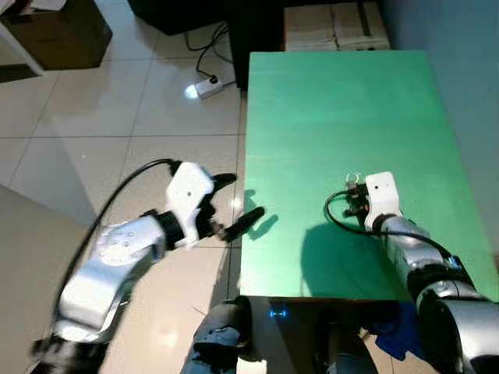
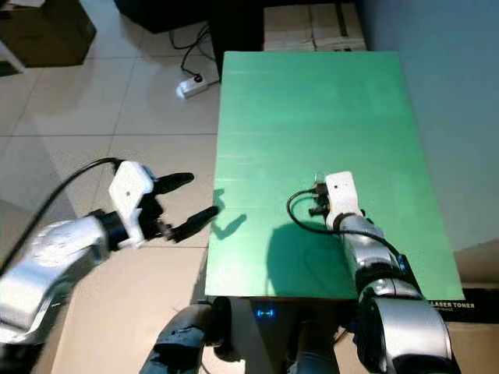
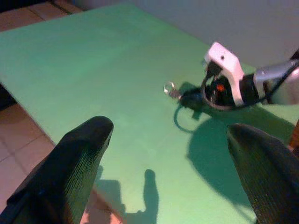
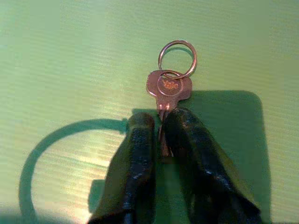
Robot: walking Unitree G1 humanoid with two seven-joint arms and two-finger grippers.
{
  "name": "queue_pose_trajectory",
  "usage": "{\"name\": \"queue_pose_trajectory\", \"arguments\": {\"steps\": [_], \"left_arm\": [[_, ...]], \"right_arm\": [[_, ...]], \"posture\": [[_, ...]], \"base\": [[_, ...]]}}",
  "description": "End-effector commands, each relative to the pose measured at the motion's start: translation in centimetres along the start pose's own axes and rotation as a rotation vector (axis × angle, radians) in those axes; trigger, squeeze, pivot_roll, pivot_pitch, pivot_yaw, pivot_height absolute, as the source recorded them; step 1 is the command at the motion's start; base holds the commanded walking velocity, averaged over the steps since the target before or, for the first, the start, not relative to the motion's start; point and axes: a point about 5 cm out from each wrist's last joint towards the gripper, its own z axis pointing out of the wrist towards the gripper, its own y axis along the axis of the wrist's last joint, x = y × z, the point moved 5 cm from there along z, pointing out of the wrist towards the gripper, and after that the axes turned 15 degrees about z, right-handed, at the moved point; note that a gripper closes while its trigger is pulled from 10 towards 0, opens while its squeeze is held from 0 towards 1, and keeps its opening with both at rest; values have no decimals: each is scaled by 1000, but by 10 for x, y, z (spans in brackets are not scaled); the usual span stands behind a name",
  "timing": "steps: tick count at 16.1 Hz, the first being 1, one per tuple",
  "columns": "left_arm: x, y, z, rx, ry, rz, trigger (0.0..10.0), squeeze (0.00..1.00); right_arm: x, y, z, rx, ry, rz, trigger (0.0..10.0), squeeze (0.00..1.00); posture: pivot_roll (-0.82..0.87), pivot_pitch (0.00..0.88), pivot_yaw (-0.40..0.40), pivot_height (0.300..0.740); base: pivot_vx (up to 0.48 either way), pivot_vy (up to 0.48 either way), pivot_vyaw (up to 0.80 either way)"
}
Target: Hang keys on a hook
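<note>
A single key on a metal ring (image 4: 170, 86) lies on the green table (image 1: 343, 117). My right gripper (image 4: 161, 126) is down on the table and shut on the key's blade, with the ring (image 1: 354, 178) sticking out past the fingertips. From the left wrist view the key (image 3: 171, 88) shows as a small glint beside my right gripper (image 3: 190, 99). My left gripper (image 1: 243, 202) is open, held just off the table's left edge over the floor, its fingers (image 3: 70, 163) wide apart and holding nothing.
A white power strip (image 1: 209, 86) with a black cable lies on the tiled floor beyond the table's far left corner. Cardboard boxes (image 1: 335, 27) stand behind the table, and a brown box (image 1: 58, 35) sits at the far left. A blue wall runs along the right.
</note>
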Motion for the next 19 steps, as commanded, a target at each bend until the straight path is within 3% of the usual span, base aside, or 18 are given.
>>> {"name": "queue_pose_trajectory", "arguments": {"steps": [1,8,14,19], "left_arm": [[-1,-6,1,15,4,3,10000,0],[8,-6,25,-37,43,9,10000,0],[-9,-11,33,-65,-31,24,10000,0],[-24,-23,48,-53,-49,15,10000,0]], "right_arm": [[-4,-42,-9,129,-8,25,0,0],[7,-6,-7,-58,39,30,0,0],[31,-20,-34,-113,113,64,0,0],[23,-10,-36,-126,43,45,0,0]], "posture": [[271,284,90,740],[147,274,97,740],[8,223,83,740],[-112,177,116,740]], "base": [[0,0,0],[0,0,0],[0,0,0],[0,0,0]]}}
